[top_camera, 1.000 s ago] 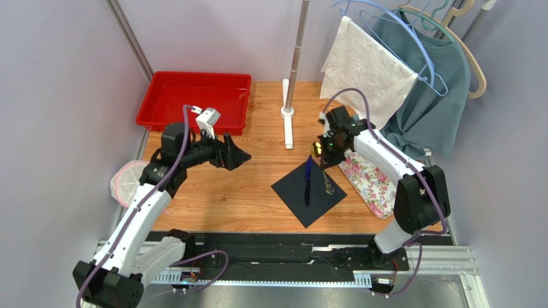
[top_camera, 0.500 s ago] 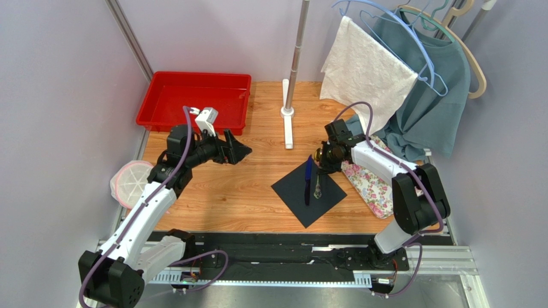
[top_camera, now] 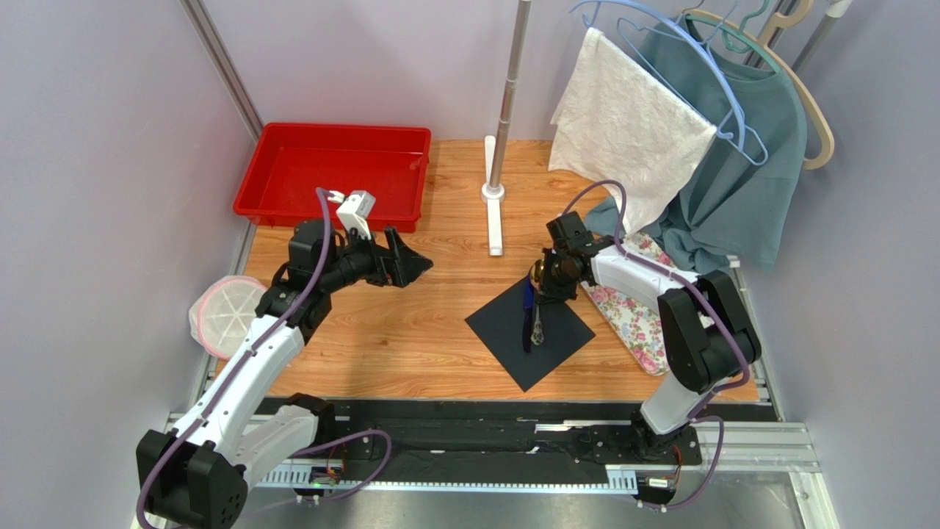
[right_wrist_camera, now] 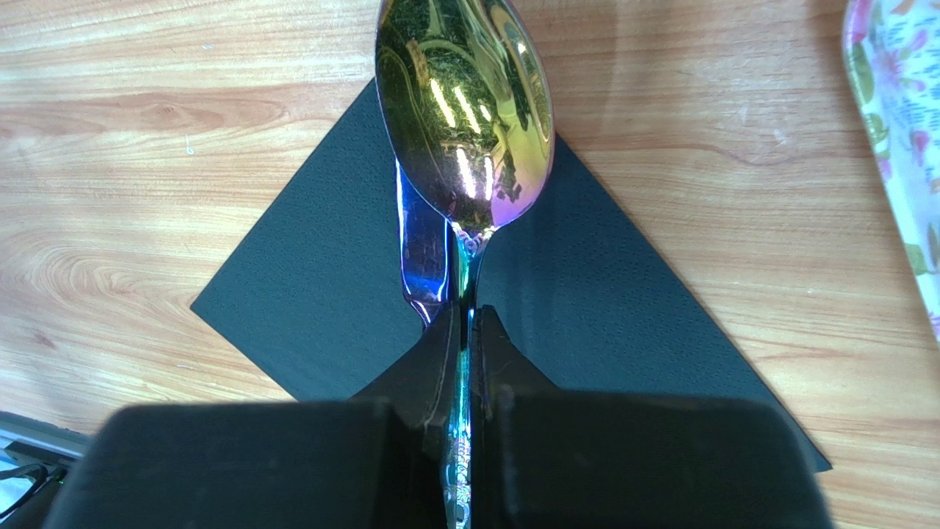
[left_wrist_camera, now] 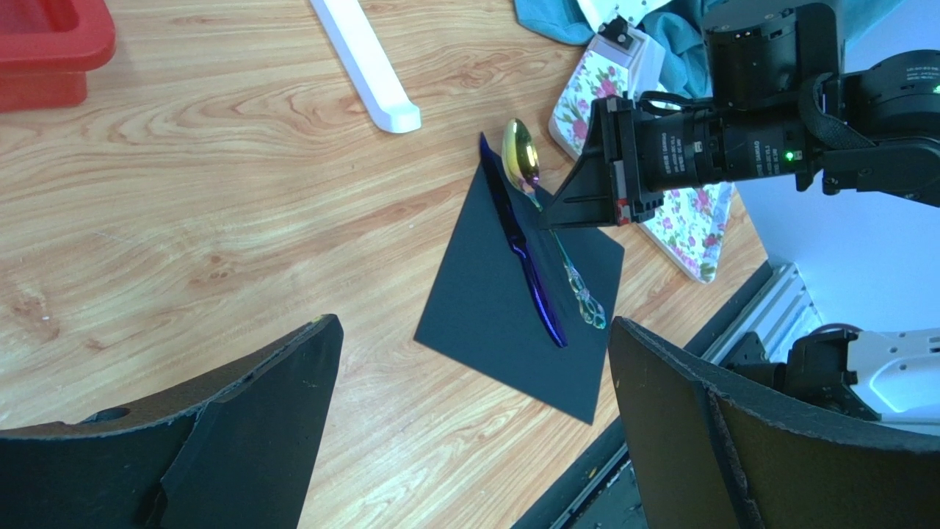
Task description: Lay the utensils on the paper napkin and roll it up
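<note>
The black paper napkin (top_camera: 519,336) lies on the wooden table as a diamond. A blue-handled knife (top_camera: 529,309) lies on it along its middle. My right gripper (top_camera: 555,276) is shut on the thin handle of a shiny gold spoon (right_wrist_camera: 463,99), just right of the knife (right_wrist_camera: 423,254). The spoon's bowl pokes past the napkin's far corner (right_wrist_camera: 320,287) and its handle end lies low over the napkin (left_wrist_camera: 590,309). My left gripper (top_camera: 414,261) is open and empty, hovering left of the napkin (left_wrist_camera: 485,309) and facing it.
A red tray (top_camera: 331,165) sits at the back left. A white pole stand (top_camera: 493,220) is behind the napkin. A floral mat (top_camera: 640,314) lies right of the napkin. A white cloth (top_camera: 629,116) and teal garment (top_camera: 739,154) hang at the back right. A pink-white round object (top_camera: 226,314) sits far left.
My right gripper has moved left and down with the spoon, bringing it closer to the knife. My left arm shifted slightly.
</note>
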`<state>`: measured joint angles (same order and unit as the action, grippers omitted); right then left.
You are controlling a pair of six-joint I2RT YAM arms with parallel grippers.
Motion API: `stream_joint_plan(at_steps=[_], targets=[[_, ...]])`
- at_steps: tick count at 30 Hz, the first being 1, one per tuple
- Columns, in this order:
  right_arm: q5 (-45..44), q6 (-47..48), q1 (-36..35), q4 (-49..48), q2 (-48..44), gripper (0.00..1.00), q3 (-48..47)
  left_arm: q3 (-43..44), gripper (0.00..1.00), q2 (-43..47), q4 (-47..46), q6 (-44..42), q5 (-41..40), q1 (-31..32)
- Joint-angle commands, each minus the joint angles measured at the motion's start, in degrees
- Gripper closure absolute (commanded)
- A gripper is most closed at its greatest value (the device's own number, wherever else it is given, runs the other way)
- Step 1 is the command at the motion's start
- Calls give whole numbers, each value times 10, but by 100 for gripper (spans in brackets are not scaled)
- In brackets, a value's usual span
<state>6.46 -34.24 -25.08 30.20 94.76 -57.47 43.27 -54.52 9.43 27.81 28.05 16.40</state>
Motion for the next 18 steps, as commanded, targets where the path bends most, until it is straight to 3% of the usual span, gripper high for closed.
stream_joint_plan(at_steps=[1,6,11,18], targets=[[-7,-6,-3,-23,13,97,-7,0,1,14,-18,0,11,-2],[-2,-7,-3,-22,22,94,-12,-1,1,18,-13,-8,9,-2],[5,-5,-3,-15,27,84,-16,-3,1,16,-13,-10,10,-2],[6,-3,-3,-5,26,81,-22,-8,1,18,-13,-8,16,-2]])
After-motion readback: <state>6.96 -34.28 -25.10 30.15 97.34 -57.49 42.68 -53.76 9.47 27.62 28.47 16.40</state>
